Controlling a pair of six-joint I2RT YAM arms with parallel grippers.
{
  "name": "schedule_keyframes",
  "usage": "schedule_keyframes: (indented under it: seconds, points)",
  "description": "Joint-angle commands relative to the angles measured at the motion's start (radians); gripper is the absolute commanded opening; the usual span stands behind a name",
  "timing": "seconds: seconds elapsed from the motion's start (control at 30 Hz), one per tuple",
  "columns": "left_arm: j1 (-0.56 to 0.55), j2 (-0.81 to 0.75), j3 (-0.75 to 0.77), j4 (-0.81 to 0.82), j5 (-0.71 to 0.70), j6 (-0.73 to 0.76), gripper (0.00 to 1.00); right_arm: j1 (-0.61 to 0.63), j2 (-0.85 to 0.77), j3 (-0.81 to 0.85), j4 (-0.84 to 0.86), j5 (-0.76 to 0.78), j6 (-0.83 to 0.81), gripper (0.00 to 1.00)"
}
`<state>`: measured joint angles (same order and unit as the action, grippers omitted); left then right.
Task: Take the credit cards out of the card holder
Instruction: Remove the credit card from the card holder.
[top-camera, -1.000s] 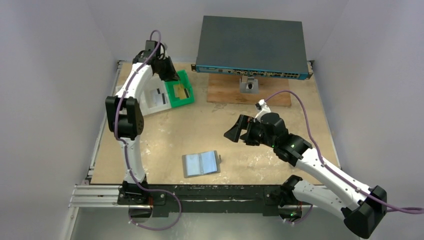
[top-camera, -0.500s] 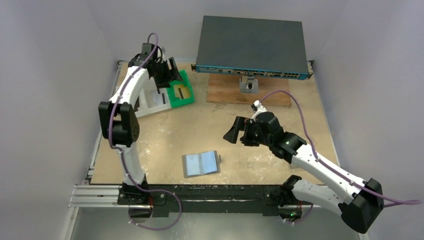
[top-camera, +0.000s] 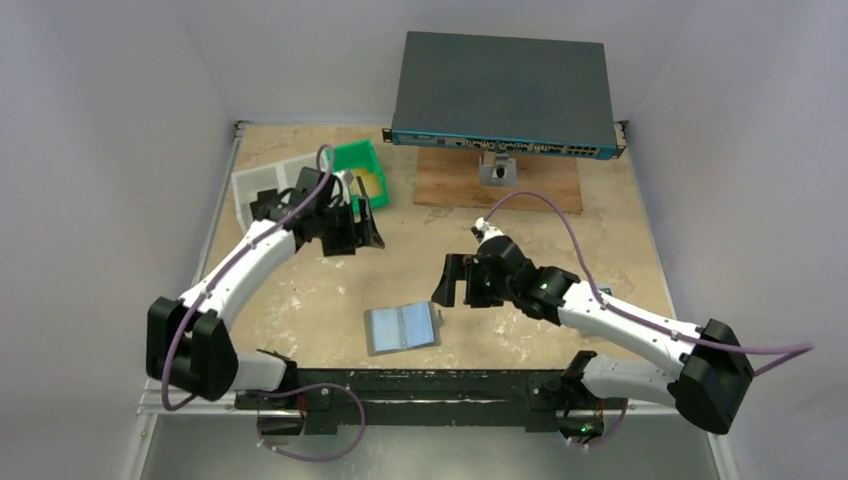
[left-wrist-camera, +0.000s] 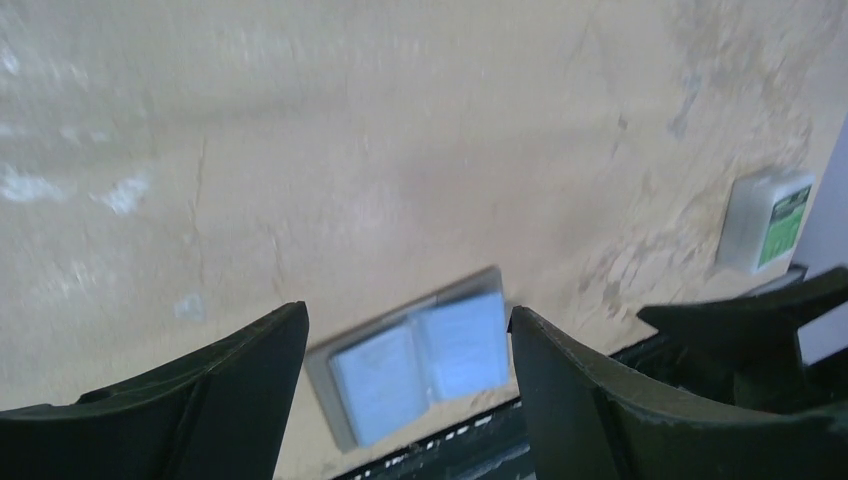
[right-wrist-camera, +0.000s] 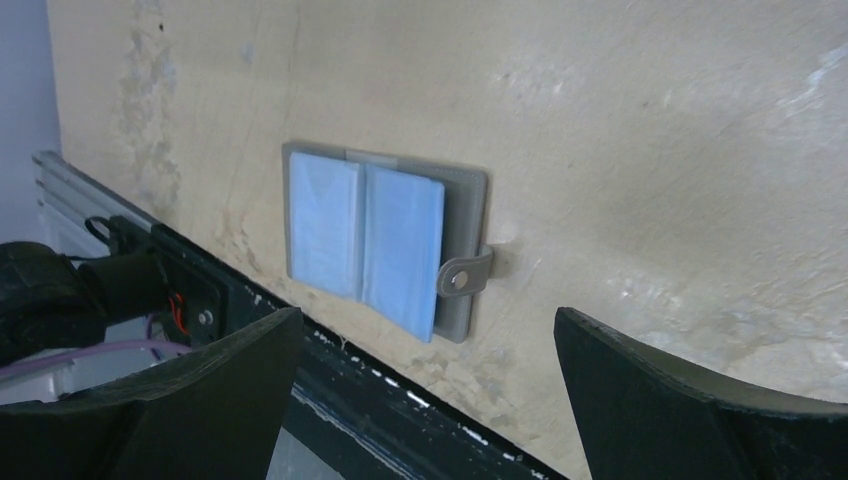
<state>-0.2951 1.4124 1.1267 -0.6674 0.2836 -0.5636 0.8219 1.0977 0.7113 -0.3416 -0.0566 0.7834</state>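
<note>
**A:** Where is the holder?

**B:** The holder (top-camera: 402, 327) lies open and flat on the table (top-camera: 560, 225), low in the centre of the top view and near the black rail. Its bluish pockets face up. Its tab (right-wrist-camera: 462, 276) sticks out on the right.

**A:** Any cards left inside?

**B:** I cannot tell, as the pockets look pale blue all over. A gold card (top-camera: 369, 186) shows in the green tray (top-camera: 350, 155), upper left.

**A:** And the fingers?

**B:** The right gripper (top-camera: 458, 292) hovers just to the upper right of the holder, fingers wide with nothing between them. The left gripper (top-camera: 355, 236) hangs farther to the upper left, in front of the green tray, also spread wide and empty.

**A:** What lies beyond?

**B:** A white tray (top-camera: 262, 185) sits left of the green one. A dark box (top-camera: 500, 90) is at top centre, with a wooden board (top-camera: 540, 190) just below it.
</note>
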Motion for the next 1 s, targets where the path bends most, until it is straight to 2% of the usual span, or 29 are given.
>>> schedule_keyframes:
  seconds: [0.0,0.13,0.37,0.67,0.87,0.97]
  points:
    - [-0.048,-0.169,-0.145,0.019,-0.020,-0.032,0.75,0.107,0.054,0.055,0.063,0.120,0.080,0.99]
    - [-0.097,-0.276,-0.256,0.006,-0.030,-0.047,0.75,0.162,0.117,0.073,0.103,0.159,0.132,0.99]
    - [-0.102,-0.407,-0.417,-0.012,-0.054,-0.091,0.76,0.282,0.291,0.199,0.098,0.221,0.151,0.97]
    - [-0.101,-0.495,-0.456,-0.114,-0.175,-0.146,0.77,0.333,0.523,0.330,0.095,0.200,0.157,0.78]
    - [-0.101,-0.523,-0.469,-0.134,-0.196,-0.177,0.78,0.362,0.654,0.390,0.070,0.208,0.155,0.66]
    - [-0.101,-0.537,-0.475,-0.136,-0.195,-0.186,0.78,0.383,0.706,0.444,0.028,0.243,0.143,0.64]
